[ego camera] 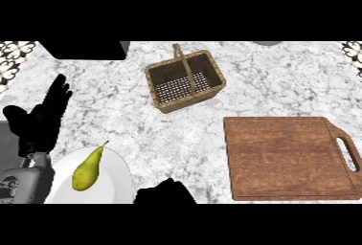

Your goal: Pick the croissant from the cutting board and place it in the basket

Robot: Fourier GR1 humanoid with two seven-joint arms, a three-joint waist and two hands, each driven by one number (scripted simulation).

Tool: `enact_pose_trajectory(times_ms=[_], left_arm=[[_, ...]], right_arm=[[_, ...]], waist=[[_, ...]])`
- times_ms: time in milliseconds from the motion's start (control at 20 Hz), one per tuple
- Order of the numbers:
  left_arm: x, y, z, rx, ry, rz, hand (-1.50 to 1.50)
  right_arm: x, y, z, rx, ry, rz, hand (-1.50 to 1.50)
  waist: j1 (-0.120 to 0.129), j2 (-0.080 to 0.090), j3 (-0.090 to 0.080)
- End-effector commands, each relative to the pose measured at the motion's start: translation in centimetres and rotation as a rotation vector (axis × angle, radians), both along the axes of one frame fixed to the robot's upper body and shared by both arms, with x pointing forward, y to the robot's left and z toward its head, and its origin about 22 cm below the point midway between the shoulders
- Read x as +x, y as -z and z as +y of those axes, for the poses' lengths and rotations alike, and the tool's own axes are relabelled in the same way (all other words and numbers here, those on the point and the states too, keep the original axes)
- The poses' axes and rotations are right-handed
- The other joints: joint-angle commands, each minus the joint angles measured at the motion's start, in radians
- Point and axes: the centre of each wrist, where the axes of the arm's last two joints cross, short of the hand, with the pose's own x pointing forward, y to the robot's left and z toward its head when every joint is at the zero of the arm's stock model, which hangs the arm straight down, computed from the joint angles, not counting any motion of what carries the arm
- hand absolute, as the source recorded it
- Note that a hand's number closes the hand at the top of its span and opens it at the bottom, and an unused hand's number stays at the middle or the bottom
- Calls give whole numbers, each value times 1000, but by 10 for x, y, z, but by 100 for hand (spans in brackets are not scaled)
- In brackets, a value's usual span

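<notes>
Right hand (167, 192) near cutting board (286, 158); croissant hidden

a kitchen; marble counter (283, 81) with cutting board (290, 158), basket (185, 80), pear (87, 170) on plate (113, 186)

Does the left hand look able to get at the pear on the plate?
Probably yes: the open left hand is right beside the plate, and nothing lies between it and the pear.
</notes>
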Motion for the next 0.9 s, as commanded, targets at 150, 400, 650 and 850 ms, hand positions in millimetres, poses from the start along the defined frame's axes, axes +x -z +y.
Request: enact_pose_trajectory(times_ms=[150, 400, 650, 850], left_arm=[[-1, 8, -8, 4, 16, -10, 0], [-1, 6, -8, -5, 31, 7, 0], [3, 10, -22, 1, 27, -7, 0], [2, -13, -17, -20, -6, -18, 0]], right_arm=[[48, -131, 0, 13, 30, -163, 150], [81, -182, 34, -87, 98, -110, 150], [139, -192, 45, -127, 111, -59, 150], [159, -200, 55, -158, 128, -54, 150]], waist=[[20, 6, 0], [28, 7, 2], [12, 12, 4], [17, 9, 4]])
